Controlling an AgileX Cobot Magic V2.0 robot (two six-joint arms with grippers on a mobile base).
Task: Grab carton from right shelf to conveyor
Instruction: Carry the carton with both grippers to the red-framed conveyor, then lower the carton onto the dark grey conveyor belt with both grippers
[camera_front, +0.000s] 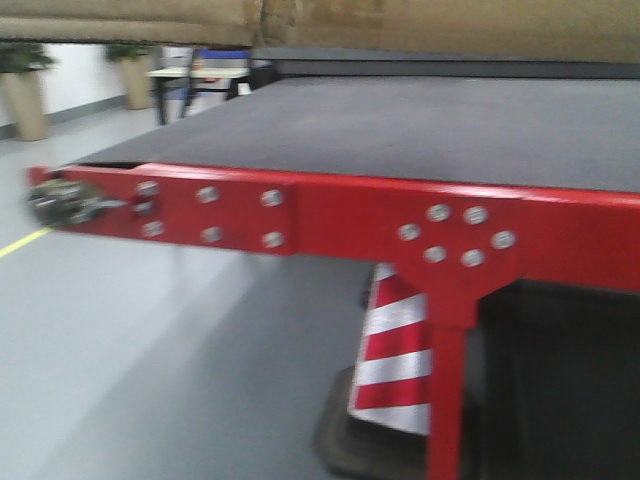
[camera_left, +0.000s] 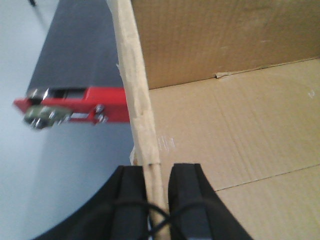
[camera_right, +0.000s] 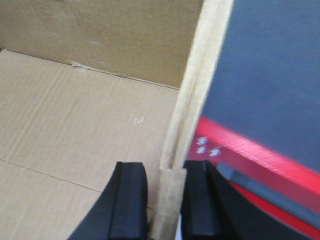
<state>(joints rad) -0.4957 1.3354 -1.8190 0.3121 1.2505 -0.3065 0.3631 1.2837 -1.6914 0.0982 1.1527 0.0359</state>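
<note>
Shows a large plain brown corrugated carton (camera_left: 225, 125), open-topped, with a bare inner floor creased by flap seams and an upright far wall, pinched at the left side wall by the left gripper (camera_left: 159, 195) and at the right side wall by the right gripper (camera_right: 167, 200). Hangs raised, underside running along the top edge of the front view, higher than the conveyor (camera_front: 400, 125). Lies flat and level there as a wide dark grey textured belt with a bright red bolted front edge, left corner visible past the carton's left wall, red edge visible past its right wall.
</note>
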